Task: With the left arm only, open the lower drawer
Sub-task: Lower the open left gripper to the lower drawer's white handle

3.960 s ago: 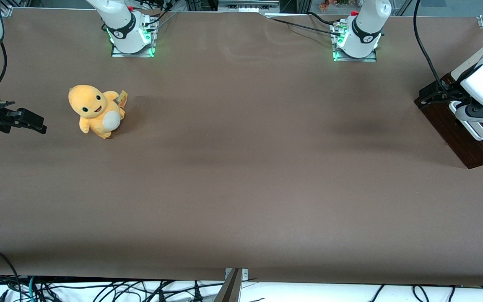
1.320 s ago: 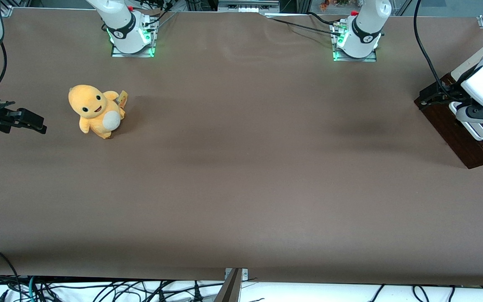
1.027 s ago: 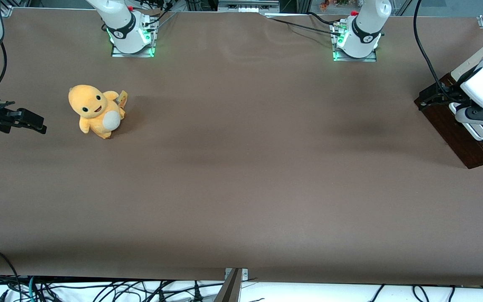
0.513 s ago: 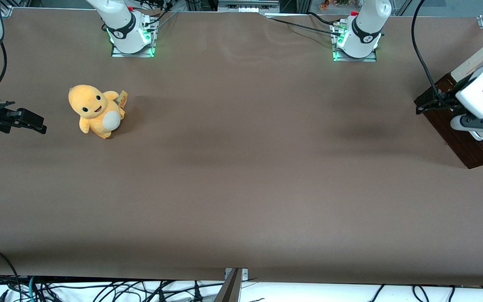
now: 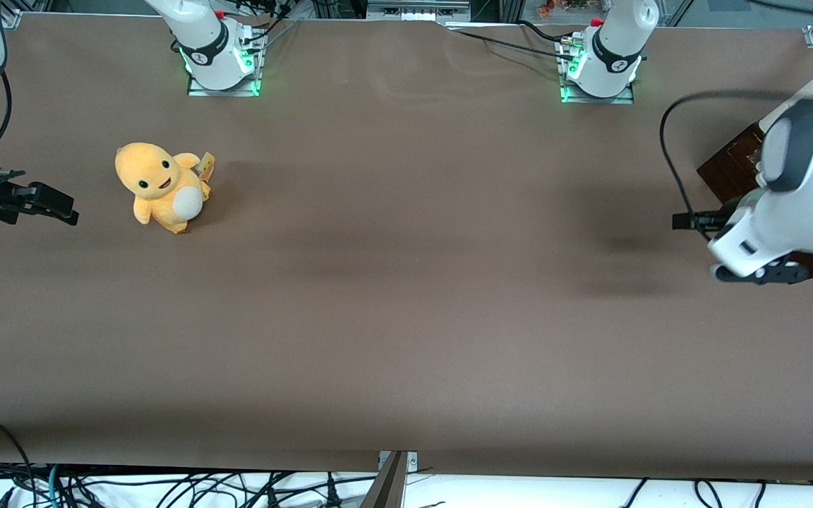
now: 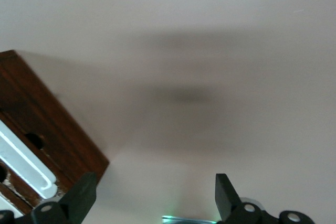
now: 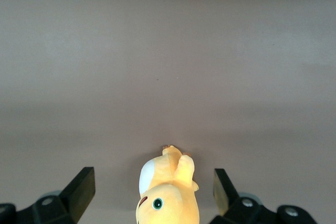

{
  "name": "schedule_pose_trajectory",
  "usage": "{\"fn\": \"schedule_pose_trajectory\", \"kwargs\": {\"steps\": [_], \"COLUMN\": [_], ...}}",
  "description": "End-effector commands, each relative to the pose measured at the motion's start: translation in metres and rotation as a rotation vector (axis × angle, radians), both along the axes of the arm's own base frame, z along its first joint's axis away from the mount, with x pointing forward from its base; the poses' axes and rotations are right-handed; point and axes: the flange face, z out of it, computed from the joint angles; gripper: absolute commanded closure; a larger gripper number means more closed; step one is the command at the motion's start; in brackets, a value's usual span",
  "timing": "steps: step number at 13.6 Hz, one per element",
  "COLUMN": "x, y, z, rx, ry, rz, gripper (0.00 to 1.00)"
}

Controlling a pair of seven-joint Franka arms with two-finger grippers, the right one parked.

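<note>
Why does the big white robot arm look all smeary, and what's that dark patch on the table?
Front view: the left arm is smeared, likely motion blur; a soft shadow lies on the table beside it. Left wrist view: the open gripper hangs over a similar shadow, beside the lower drawer.

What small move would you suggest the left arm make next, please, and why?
Probably a small move back toward the white handle of the lower drawer, lining it up between the fingers. The wrist view shows the pincer open with only bare table between its fingers, the handle off to one side. In the front view the left arm sits in front of the drawer, holding nothing.
</note>
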Motion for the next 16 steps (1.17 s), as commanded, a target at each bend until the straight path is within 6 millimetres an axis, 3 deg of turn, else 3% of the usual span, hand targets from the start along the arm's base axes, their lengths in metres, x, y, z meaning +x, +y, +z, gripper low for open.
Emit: {"fn": "schedule_pose_trajectory", "kwargs": {"steps": [1,4,8,12,16], "x": [0.006,0.002,-0.016,-0.028,-0.034], "y": [0.029,0.059,0.085,0.113,0.141], "z": [-0.043,-0.093,-0.169,-0.21,-0.23], "rx": [0.15,0.373,0.676,0.805,0.888], "ry": [0.077,0.202,0.4,0.465,0.508], "rz": [-0.018,-0.017,0.002,0.019,-0.009], "gripper": [0.0,0.0,0.0,0.0,0.0]}}
